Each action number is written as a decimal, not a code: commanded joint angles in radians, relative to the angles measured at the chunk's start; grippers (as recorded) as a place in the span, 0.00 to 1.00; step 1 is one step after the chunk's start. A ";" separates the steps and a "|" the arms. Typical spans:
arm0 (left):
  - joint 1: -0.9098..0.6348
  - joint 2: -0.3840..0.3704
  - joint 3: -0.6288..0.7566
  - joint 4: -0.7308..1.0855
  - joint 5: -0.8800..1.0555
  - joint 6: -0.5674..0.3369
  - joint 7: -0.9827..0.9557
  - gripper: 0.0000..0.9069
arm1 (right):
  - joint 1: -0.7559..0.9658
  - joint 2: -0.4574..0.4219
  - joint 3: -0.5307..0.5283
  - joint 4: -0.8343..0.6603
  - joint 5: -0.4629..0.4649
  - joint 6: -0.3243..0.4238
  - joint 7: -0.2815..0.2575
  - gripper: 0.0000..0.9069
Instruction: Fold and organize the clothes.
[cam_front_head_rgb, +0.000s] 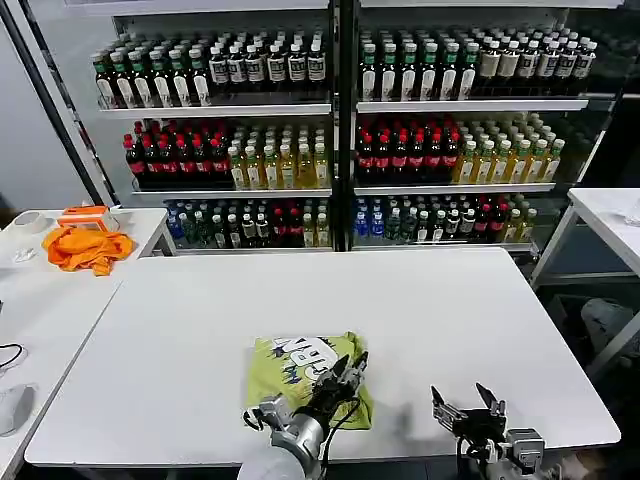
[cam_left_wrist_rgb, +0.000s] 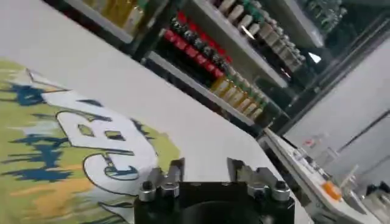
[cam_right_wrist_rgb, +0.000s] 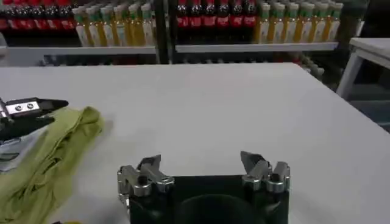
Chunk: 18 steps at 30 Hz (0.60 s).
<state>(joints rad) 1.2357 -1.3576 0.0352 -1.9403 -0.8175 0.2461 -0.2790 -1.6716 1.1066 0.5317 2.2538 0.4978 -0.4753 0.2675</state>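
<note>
From my seat, the T-shirt (cam_front_head_rgb: 303, 375) lies folded on the table (cam_front_head_rgb: 420, 300), near its front edge and a little left of centre. My left gripper (cam_front_head_rgb: 345, 375) sits over the shirt's right front part, jaws apart. My right gripper (cam_front_head_rgb: 464, 402) hangs well to the right of the shirt, above bare tabletop by the front edge, jaws spread. Behind the table stand shelves of bottles (cam_front_head_rgb: 330, 130). On a side table at far left lies a cloth (cam_front_head_rgb: 88, 248).

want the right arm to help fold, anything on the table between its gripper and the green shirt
Nothing visible. The right gripper is open over bare white table; the folded green shirt lies to its left, under the open left gripper.
</note>
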 joint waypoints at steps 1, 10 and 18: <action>0.057 0.060 -0.139 -0.115 0.125 0.020 0.005 1.00 | 0.000 -0.001 0.005 0.003 0.001 0.003 -0.001 1.00; 0.196 0.194 -0.370 -0.143 0.091 0.043 -0.016 1.00 | 0.011 0.015 -0.006 -0.007 0.000 0.010 -0.003 1.00; 0.174 0.199 -0.389 -0.040 -0.003 0.090 -0.059 1.00 | 0.009 0.015 0.002 -0.008 0.008 0.021 -0.009 1.00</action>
<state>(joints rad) 1.3727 -1.2118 -0.2352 -2.0361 -0.7560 0.2971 -0.3108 -1.6635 1.1198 0.5293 2.2434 0.5047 -0.4580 0.2598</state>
